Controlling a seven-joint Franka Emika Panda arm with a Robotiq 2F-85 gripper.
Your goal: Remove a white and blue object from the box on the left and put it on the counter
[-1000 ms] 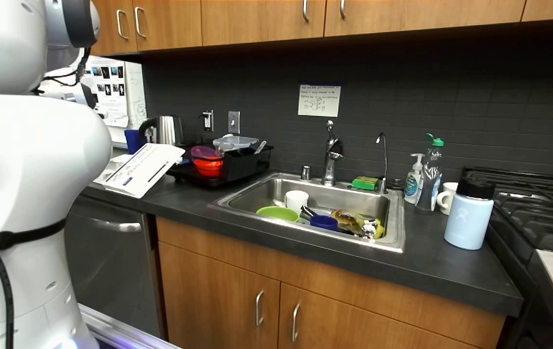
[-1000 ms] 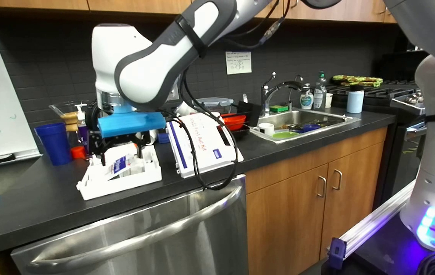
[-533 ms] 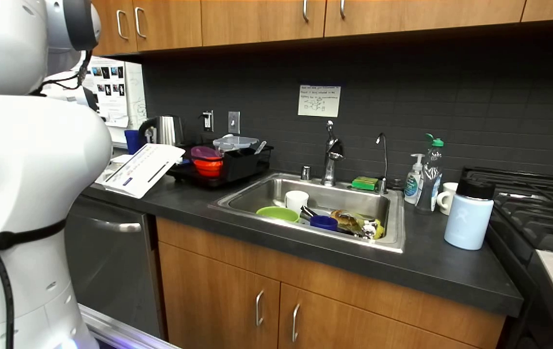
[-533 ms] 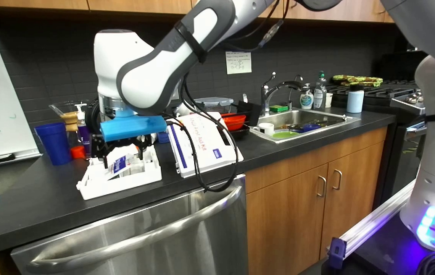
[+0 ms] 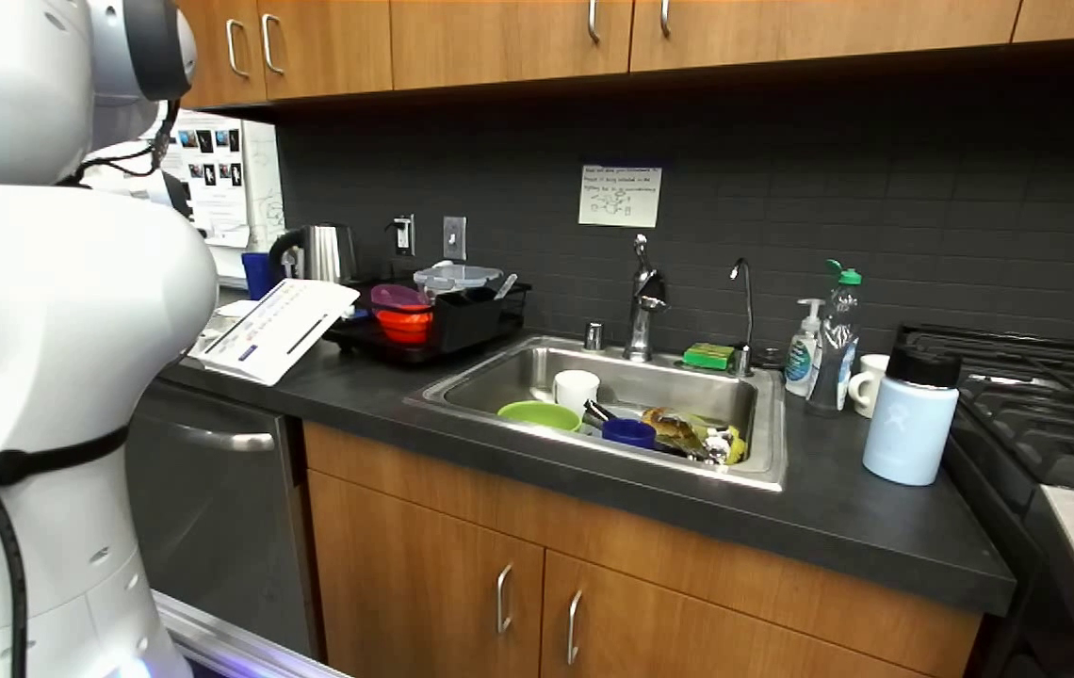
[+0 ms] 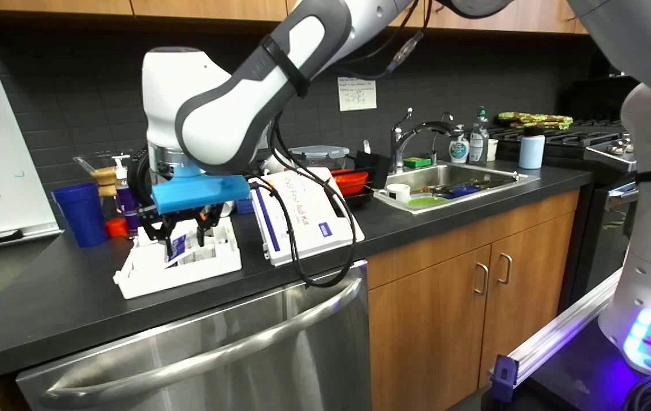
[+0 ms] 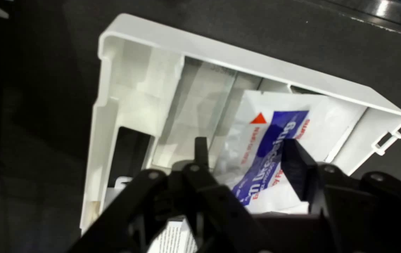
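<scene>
Closest to me is the steel dishwasher (image 6: 280, 374), and right above it, toward the left end of the dark bench (image 6: 45, 291), sits the white box (image 6: 188, 275). The white and blue packet (image 7: 262, 151) is lying in it at a slant, so it's not out yet.

Now the interesting bit, the fingers (image 7: 293, 163). A second ago they were spread quite a bit wider and the arm (image 6: 228, 120) was slightly higher. Now the arm has dipped and they've drawn in toward each other. They're apart though, not clamped on anything as far as I can see: in the wrist view one is over the packet's print and the other is just beside its edge. Can't tell if either one actually touches it. The box has hardly budged.

My read: lining up is over and this is the actual grab, with the lift and the set-down on the bench left to do. The packet looks thin and slick, so imo they might skate across it unless they get low enough to bunch it up.

Just right of the box there's the tilted First Aid Kit panel (image 6: 317, 217), to its left the blue cup (image 6: 81, 217), and way down the bench the sink (image 5: 771, 424).
</scene>
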